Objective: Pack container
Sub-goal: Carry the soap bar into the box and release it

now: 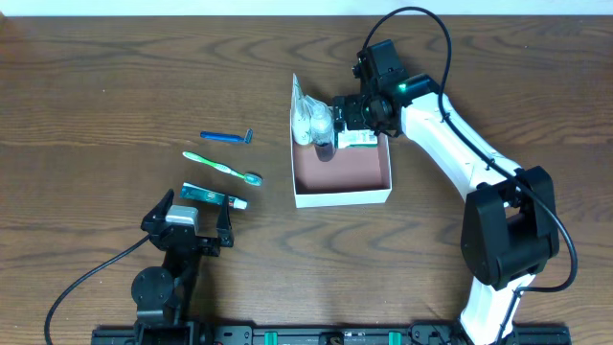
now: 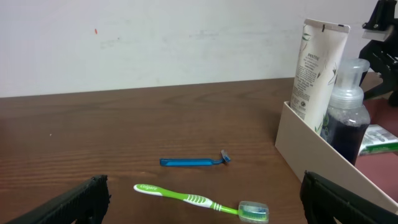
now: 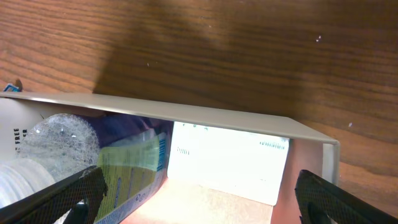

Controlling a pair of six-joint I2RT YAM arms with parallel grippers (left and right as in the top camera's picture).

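The container (image 1: 369, 182) is a shallow white box with a pink-brown inside, right of centre. A white tube (image 1: 303, 115), a dark pump bottle (image 1: 324, 146) and a green-and-white packet (image 1: 359, 140) stand along its far side. My right gripper (image 1: 356, 113) is open and empty above the far edge, over the packet (image 3: 230, 158). My left gripper (image 1: 192, 222) is open and empty near the front left. A green toothbrush (image 1: 222, 168), a blue razor (image 1: 227, 137) and a teal toothpaste tube (image 1: 213, 197) lie on the table before it.
In the left wrist view, the toothbrush (image 2: 199, 200) lies between my open left gripper's (image 2: 203, 185) fingers, the razor (image 2: 194, 162) beyond, and the container wall (image 2: 311, 146) at right. The right wrist view shows the container's far wall (image 3: 217, 115) and bare wood beyond.
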